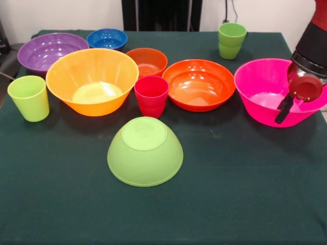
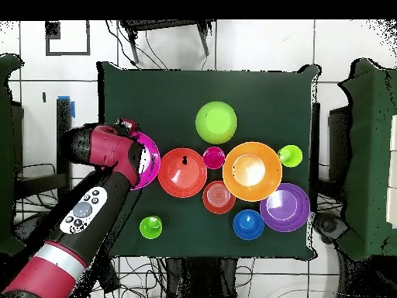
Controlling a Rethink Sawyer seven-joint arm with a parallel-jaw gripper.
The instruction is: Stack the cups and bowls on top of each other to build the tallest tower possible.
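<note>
The lime green bowl lies rim-down alone at the table's front. The large pink bowl stands upright at the right. My gripper hangs at its near rim, and in the overhead view the arm hides it. The medium orange bowl stands next to the pink one. A red-pink cup, the yellow-orange bowl, the small dark orange bowl, the purple bowl and the blue bowl stand upright. Two green cups stand apart. Nothing is stacked.
The dark green tablecloth covers the table. The robot's pedestal stands behind the far edge. In the overhead view the arm covers the pink bowl's outer half and crosses the table's edge near a green cup.
</note>
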